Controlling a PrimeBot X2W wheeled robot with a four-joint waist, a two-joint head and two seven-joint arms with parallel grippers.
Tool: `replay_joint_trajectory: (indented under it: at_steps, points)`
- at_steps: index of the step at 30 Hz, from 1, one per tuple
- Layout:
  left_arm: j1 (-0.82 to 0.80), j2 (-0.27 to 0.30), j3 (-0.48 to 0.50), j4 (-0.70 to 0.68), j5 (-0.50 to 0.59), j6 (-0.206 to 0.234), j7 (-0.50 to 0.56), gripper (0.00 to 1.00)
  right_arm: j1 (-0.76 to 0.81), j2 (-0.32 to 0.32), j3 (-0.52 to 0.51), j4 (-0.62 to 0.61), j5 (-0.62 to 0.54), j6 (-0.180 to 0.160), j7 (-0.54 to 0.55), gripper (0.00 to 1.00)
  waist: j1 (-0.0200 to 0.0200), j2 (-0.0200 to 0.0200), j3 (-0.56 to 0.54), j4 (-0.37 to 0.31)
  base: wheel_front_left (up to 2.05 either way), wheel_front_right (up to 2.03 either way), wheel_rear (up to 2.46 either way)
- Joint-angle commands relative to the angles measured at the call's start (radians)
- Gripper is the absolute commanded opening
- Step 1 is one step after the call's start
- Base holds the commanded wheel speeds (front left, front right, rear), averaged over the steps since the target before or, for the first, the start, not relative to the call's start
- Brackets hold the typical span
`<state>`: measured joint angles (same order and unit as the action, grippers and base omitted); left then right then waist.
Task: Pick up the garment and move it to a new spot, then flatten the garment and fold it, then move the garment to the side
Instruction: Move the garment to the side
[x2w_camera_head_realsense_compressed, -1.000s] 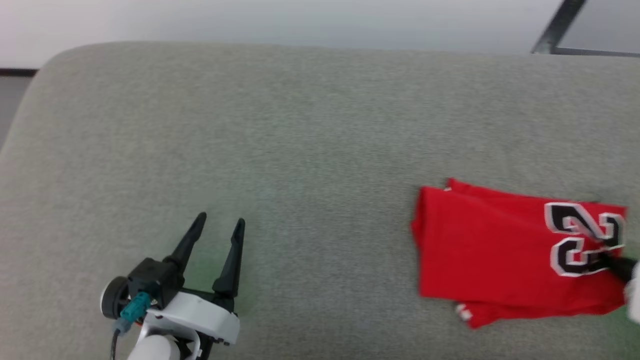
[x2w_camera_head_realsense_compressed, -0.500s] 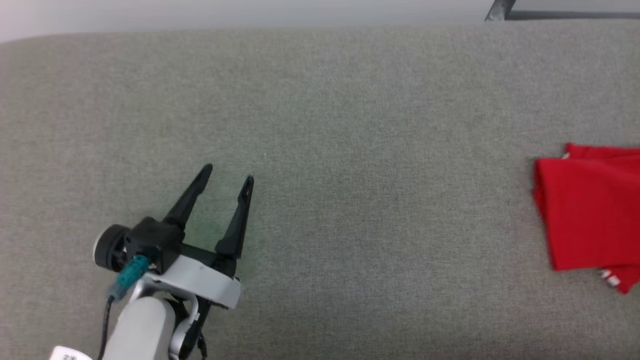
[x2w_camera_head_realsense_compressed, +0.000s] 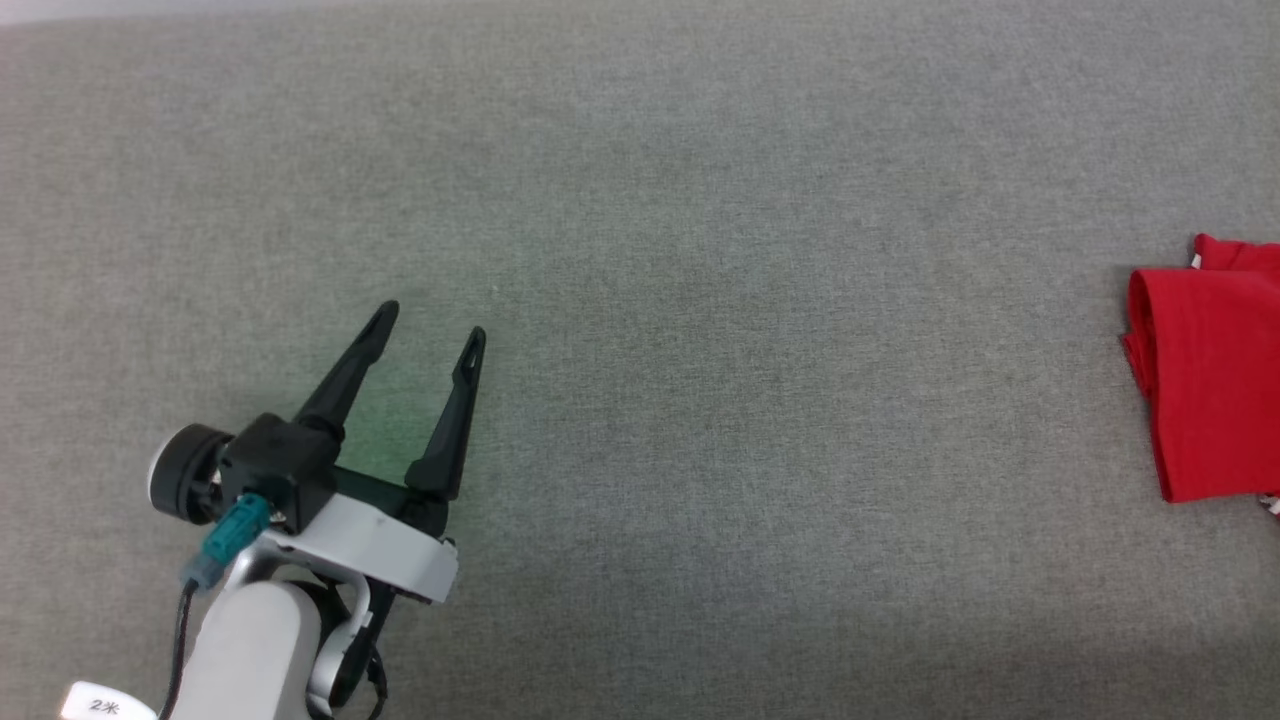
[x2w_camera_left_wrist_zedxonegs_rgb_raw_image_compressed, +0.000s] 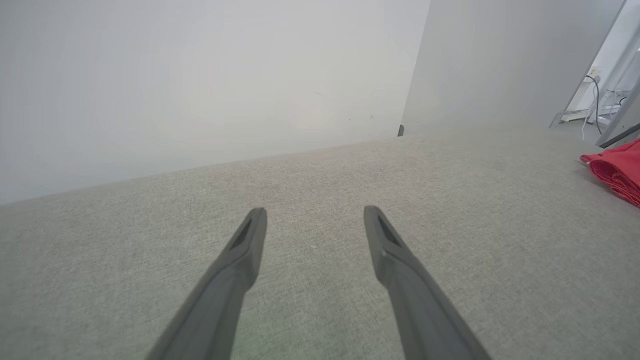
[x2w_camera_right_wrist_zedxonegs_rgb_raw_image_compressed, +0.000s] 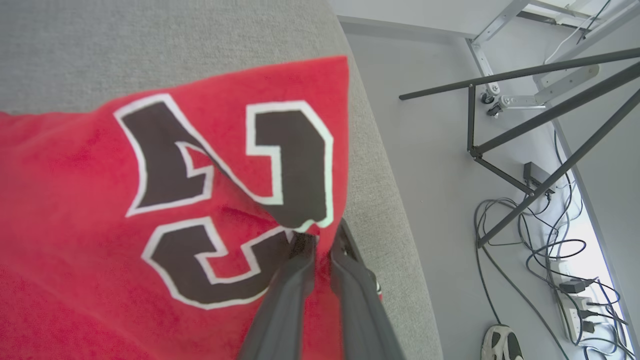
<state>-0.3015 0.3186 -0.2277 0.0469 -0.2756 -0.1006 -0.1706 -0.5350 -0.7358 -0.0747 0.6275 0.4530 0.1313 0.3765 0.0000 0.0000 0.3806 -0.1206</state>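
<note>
The garment (x2w_camera_head_realsense_compressed: 1210, 375), a folded red jersey, lies at the far right of the grey cushion, cut off by the head view's edge. In the left wrist view its red edge (x2w_camera_left_wrist_zedxonegs_rgb_raw_image_compressed: 617, 170) shows at the right. The right wrist view looks at its black "23" outlined in white (x2w_camera_right_wrist_zedxonegs_rgb_raw_image_compressed: 220, 190), and my right gripper (x2w_camera_right_wrist_zedxonegs_rgb_raw_image_compressed: 320, 237) is shut on a pinch of the garment's cloth near the cushion's edge. My left gripper (x2w_camera_head_realsense_compressed: 430, 322) is open with nothing between its fingers, low over the cushion at the lower left, far from the garment.
The grey fabric cushion (x2w_camera_head_realsense_compressed: 700, 300) spreads across the head view. In the right wrist view its edge drops to a floor with a black metal frame (x2w_camera_right_wrist_zedxonegs_rgb_raw_image_compressed: 525, 125), cables (x2w_camera_right_wrist_zedxonegs_rgb_raw_image_compressed: 545, 260) and a shoe (x2w_camera_right_wrist_zedxonegs_rgb_raw_image_compressed: 502, 342). A pale wall (x2w_camera_left_wrist_zedxonegs_rgb_raw_image_compressed: 200, 90) stands behind the cushion.
The head camera has swung left and down, so the garment slid toward the right edge and its number left the view. The left gripper stays open.
</note>
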Motion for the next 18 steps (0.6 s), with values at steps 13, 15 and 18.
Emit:
replay_joint_trajectory:
  at_steps: [13,15,18]
  points:
    - [-0.022,0.009,0.005,-0.01,-0.008,0.013,-0.004,1.0,-0.115,0.07,0.025,0.167,-0.115,-0.001,-0.166,0.42,0.0,0.0,0.008,-0.004,0.0,0.0,0.0]
    - [-0.016,0.004,0.007,-0.002,-0.015,0.016,-0.018,1.0,-0.123,0.068,0.028,0.187,-0.114,-0.001,-0.179,1.0,0.0,0.0,-0.008,0.003,0.0,0.0,0.0]
    - [-0.006,-0.009,0.009,0.013,-0.02,0.02,-0.044,1.0,-0.123,0.055,0.036,0.206,-0.112,-0.001,-0.195,1.0,0.0,0.0,-0.039,0.017,0.0,0.0,0.0]
